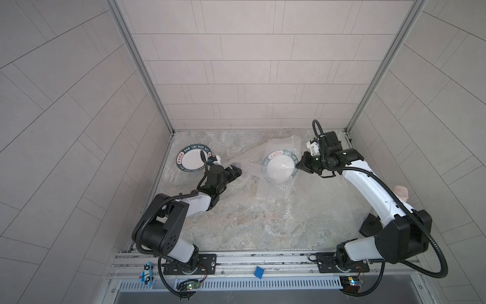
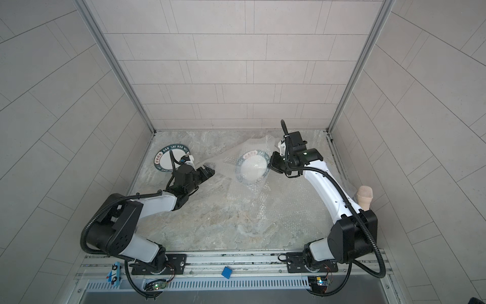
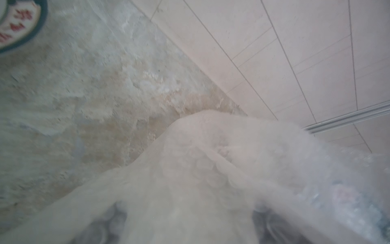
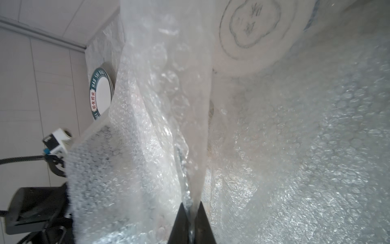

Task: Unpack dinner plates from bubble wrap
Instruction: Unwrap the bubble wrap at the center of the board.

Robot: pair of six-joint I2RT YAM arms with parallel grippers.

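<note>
1. the marbled surface (image 1: 236,226) is lying half veiled by bubble wrap (image 1: 278,194) across its middle and right.
2. a green-rimmed wrapped plate (image 1: 280,168) is sitting mid-back under the wrap, its lettering blurred; a bare plate (image 1: 190,162) at back-left is being partly hidden by the left arm.
3. the right end effector (image 1: 298,165) is clenching the wrap beside that plate's rim.
4. the left end effector (image 1: 235,172) is standing released at the wrap's corner, with wrap fogging its wrist view.

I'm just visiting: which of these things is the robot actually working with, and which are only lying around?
Part of the job: bare plate; plate under wrap; bubble wrap; right hand, pinching the wrap; left hand, open.
Just lying about: pinkish cup; blue square; small blue toy.
</note>
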